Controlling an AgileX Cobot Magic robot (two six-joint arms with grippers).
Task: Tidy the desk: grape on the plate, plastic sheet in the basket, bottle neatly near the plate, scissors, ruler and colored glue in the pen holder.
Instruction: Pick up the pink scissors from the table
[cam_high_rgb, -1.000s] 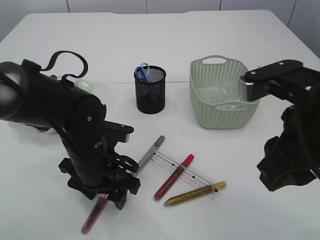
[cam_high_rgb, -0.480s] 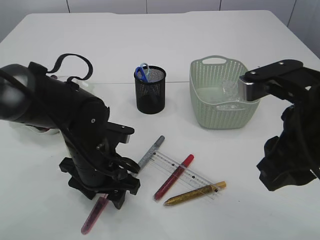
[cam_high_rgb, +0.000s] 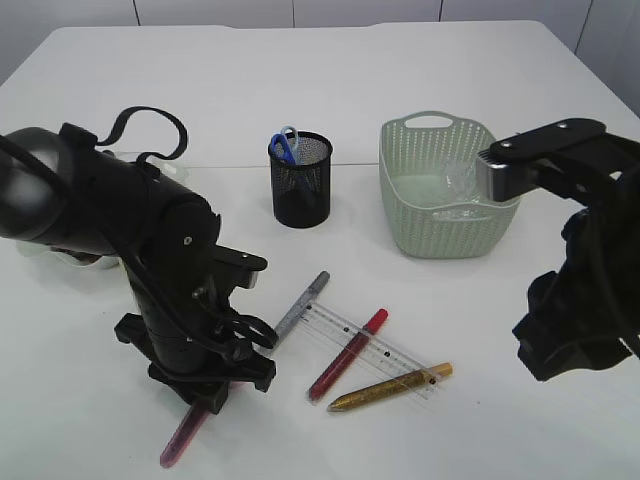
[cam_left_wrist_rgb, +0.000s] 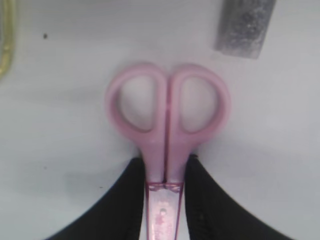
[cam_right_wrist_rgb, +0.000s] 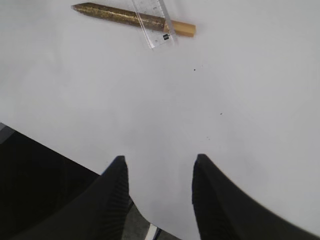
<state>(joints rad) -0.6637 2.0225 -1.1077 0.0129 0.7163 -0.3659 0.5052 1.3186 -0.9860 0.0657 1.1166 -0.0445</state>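
Pink scissors (cam_left_wrist_rgb: 167, 107) lie on the white table, and my left gripper (cam_left_wrist_rgb: 166, 162) is shut on their neck just below the two finger loops. From the exterior view their pink sheath (cam_high_rgb: 182, 438) sticks out under the left gripper (cam_high_rgb: 205, 395) at the front left. A clear ruler (cam_high_rgb: 365, 340) lies among silver (cam_high_rgb: 302, 303), red (cam_high_rgb: 347, 354) and gold (cam_high_rgb: 390, 388) glue tubes. The black mesh pen holder (cam_high_rgb: 301, 180) holds blue scissors (cam_high_rgb: 285, 145). A plastic sheet (cam_high_rgb: 462, 180) lies in the green basket (cam_high_rgb: 440, 225). My right gripper (cam_right_wrist_rgb: 160, 160) is open and empty. My left arm partly hides the grape and the plate.
A pale bottle (cam_high_rgb: 172, 168) peeks out behind the left arm. The right arm (cam_high_rgb: 580, 320) hangs over the table's front right edge, with the gold glue (cam_right_wrist_rgb: 120, 15) and the ruler's end (cam_right_wrist_rgb: 155, 20) ahead of it.
The left gripper's fingers have come together onto the pink scissors, and the arm has sunk a little. The right arm has not moved.
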